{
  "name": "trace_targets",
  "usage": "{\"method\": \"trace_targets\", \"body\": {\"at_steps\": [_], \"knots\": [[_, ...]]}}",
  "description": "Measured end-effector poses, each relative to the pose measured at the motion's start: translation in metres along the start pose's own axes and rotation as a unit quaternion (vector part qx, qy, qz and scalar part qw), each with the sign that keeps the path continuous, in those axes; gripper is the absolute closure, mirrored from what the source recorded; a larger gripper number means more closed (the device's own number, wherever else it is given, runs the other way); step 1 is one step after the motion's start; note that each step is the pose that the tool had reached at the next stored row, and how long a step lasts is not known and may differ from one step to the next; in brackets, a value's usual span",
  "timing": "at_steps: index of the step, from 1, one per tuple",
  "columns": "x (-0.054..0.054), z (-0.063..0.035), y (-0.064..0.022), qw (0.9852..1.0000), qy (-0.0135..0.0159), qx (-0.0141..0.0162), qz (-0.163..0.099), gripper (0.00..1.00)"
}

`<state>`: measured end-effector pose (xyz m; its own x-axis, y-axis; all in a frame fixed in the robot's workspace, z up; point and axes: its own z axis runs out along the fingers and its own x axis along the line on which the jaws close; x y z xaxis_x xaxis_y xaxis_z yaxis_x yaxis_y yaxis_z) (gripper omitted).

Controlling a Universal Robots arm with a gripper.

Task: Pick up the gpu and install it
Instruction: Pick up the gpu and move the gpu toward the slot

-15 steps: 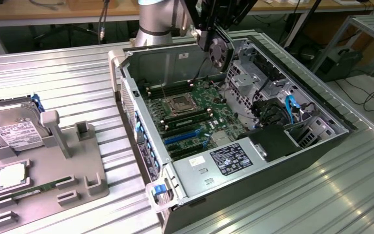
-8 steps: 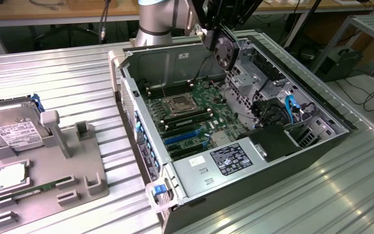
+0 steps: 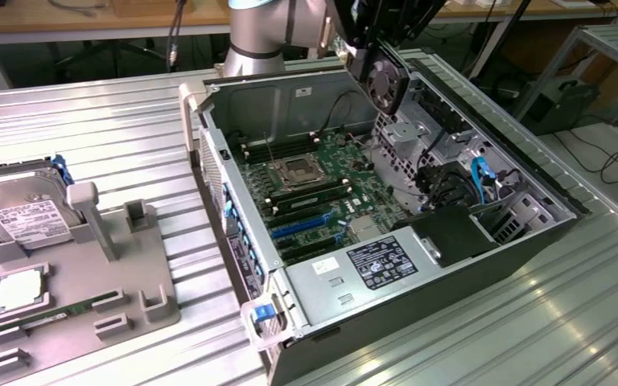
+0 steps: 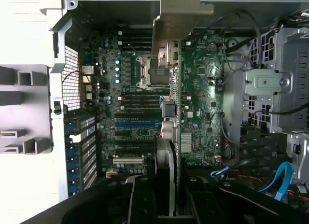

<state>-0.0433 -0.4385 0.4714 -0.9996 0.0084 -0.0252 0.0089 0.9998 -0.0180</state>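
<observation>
Green-backed gpu point(image 3: 386, 80) hangs clenched in my gripper point(image 4: 170, 197), at one o'clock above the CPU socket point(image 3: 293, 170). Any tilt and its edge could miss the blue slot point(image 3: 300, 227), jamming against the motherboard point(image 3: 336, 189).

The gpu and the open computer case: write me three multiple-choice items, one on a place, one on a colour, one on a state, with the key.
1. Where is the gpu?
A. in a person's hand
B. in the gripper, above the case
C. lying beside the case

2. What colour is the flat cable inside the case?
A. blue
B. yellow
C. white

3. How is the case?
A. shut
B. standing upright
C. lying with its side open

Key: 1 B, the card hangs clamped over the case; 2 A, it shows bright blue; 3 C, the motherboard lies exposed.
</observation>
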Motion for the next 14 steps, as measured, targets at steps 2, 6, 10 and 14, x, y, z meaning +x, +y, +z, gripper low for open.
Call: {"method": "trace_targets", "body": {"at_steps": [2,6,10,14], "knots": [[-0.0035,0.0001,0.0001,1.0000,0.0000,0.0000,0.000,0.72],[-0.0065,0.0001,0.0001,1.0000,0.0000,0.0001,0.000,0.72],[-0.0065,0.0001,0.0001,1.0000,0.0000,0.0001,0.000,0.72],[-0.0065,0.0001,0.0001,1.0000,0.0000,0.0000,0.000,0.72]]}}
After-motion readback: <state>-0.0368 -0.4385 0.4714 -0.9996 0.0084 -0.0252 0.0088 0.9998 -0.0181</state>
